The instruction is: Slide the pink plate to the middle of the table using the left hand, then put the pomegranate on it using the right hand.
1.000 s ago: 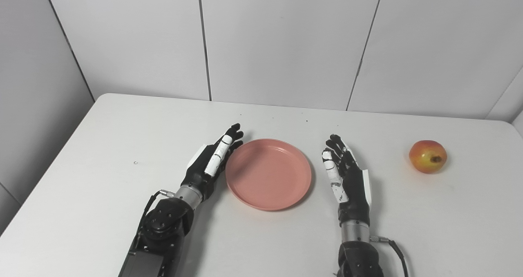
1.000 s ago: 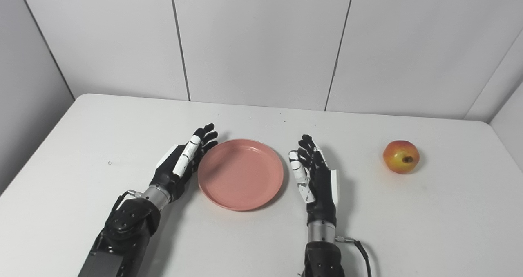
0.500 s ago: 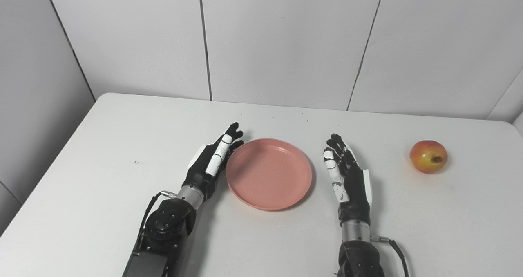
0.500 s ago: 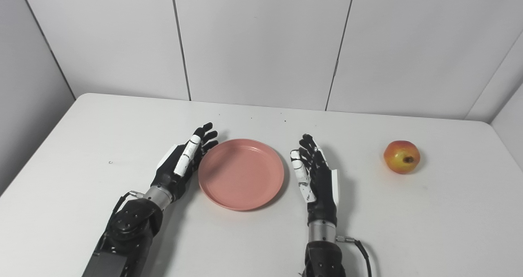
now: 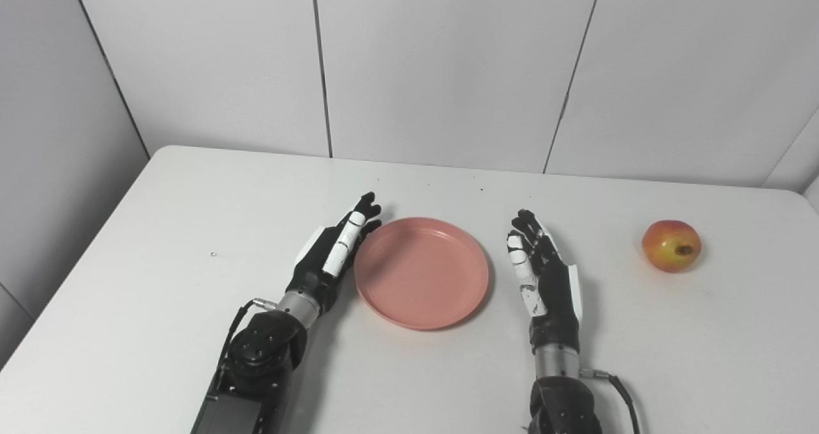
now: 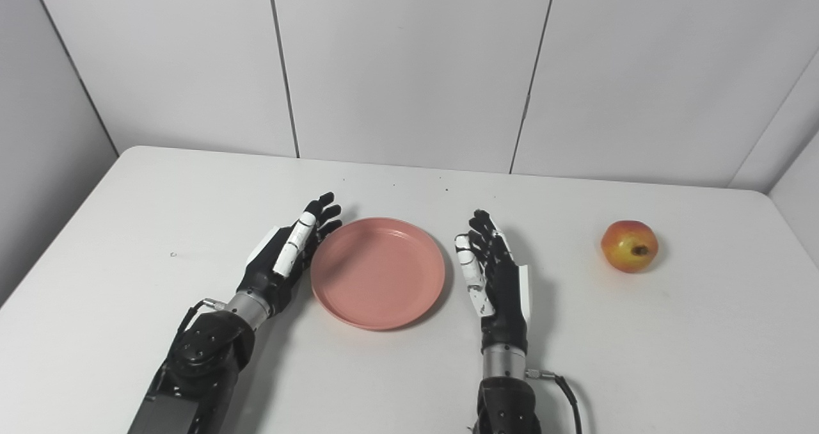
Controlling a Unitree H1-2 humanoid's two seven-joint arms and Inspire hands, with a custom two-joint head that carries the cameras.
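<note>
A round pink plate (image 5: 421, 271) lies flat near the middle of the white table (image 5: 153, 229). My left hand (image 5: 329, 255) rests open right beside the plate's left rim, fingers stretched out toward the wall; whether it touches the rim I cannot tell. On the plate's right, a short gap away, my right hand (image 5: 544, 280) stands open on its edge with nothing in it. The red-yellow pomegranate (image 5: 670, 246) sits alone far to the right, well apart from the right hand.
Grey wall panels (image 5: 441, 69) stand behind the table's far edge. A thin cable (image 5: 614, 389) runs from the right wrist. A few small dark specks (image 5: 481, 189) lie on the tabletop behind the plate.
The plate and both hands have hardly moved; only a very slight shift of the whole picture shows.
</note>
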